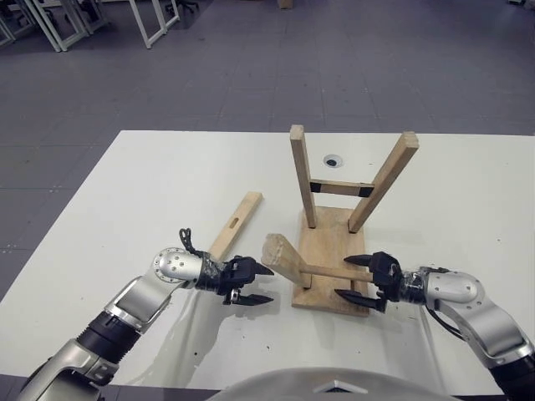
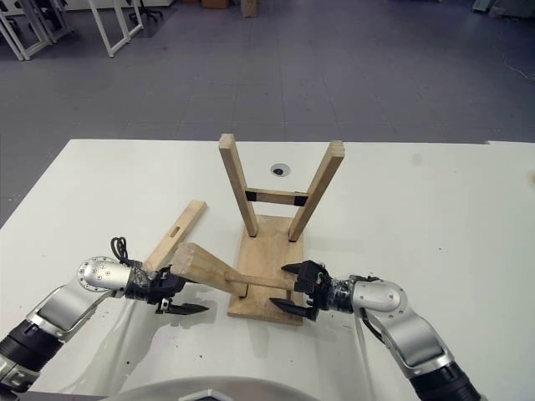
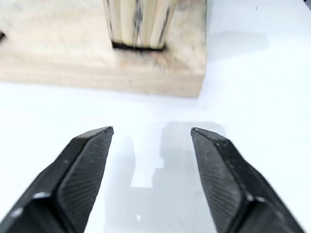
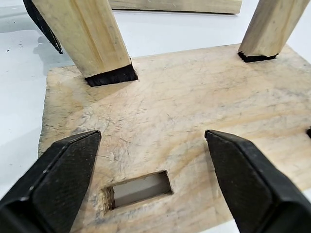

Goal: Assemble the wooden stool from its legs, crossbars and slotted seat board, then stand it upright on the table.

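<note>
The slotted seat board (image 1: 330, 255) lies flat on the white table (image 1: 150, 184). Two legs (image 1: 303, 175) stand in its far slots, joined by a crossbar (image 1: 341, 189). A third leg (image 1: 282, 253) sits in the near-left slot, leaning toward me, with a thin crossbar (image 1: 334, 271) sticking out to the right. The near-right slot (image 4: 141, 188) is empty. A loose leg (image 1: 234, 224) lies on the table to the left. My left gripper (image 1: 255, 284) is open beside the board's near-left corner (image 3: 189, 73). At the near-right edge my right gripper (image 4: 151, 135) is open over the board, holding nothing.
A small round hole (image 1: 333, 159) is in the table behind the stool. The table's left and right stretches are bare. Beyond the table is grey floor with white desk frames (image 1: 155, 21) far back.
</note>
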You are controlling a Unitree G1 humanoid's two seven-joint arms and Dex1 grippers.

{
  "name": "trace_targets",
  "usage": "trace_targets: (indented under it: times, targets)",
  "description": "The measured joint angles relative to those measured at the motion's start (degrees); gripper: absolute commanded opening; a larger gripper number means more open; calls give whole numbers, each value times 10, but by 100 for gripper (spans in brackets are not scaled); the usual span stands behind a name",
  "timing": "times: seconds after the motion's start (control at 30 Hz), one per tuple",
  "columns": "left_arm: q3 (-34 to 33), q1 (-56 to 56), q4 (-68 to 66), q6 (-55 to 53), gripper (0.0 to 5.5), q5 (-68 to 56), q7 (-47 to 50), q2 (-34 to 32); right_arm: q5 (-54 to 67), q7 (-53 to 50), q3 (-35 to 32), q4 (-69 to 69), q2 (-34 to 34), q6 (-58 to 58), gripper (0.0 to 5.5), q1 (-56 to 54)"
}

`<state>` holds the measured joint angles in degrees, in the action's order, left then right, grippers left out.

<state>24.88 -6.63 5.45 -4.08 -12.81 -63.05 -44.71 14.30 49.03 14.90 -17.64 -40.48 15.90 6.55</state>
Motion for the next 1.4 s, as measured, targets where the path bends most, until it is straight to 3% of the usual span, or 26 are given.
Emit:
trace_targets:
  times: [0.23, 0.37, 0.5, 0.57, 0.77, 1.07, 1.4]
  targets:
    - [-41, 4, 24, -32, 459, 20, 28, 6, -4, -19, 1, -17, 8, 3, 395, 16]
    - [-119, 47, 70, -119, 459, 10, 130, 23, -3, -45, -28, -37, 13, 25, 395, 33]
    - [-239, 73, 148, -250, 459, -31, 306, 114, 18, -122, -98, -95, 57, 48, 395, 42]
    - [-261, 73, 150, -283, 459, -26, 354, 132, 28, -141, -109, -120, 70, 59, 395, 51]
    - [-271, 99, 111, -329, 459, 5, 395, 133, 39, -171, -134, -141, 83, 89, 395, 58]
    - [-251, 137, 109, -362, 459, 2, 363, 127, 40, -186, -134, -157, 92, 120, 395, 63]
    - [-249, 162, 99, -329, 286, 7, 383, 149, 44, -203, -173, -154, 100, 149, 395, 53]
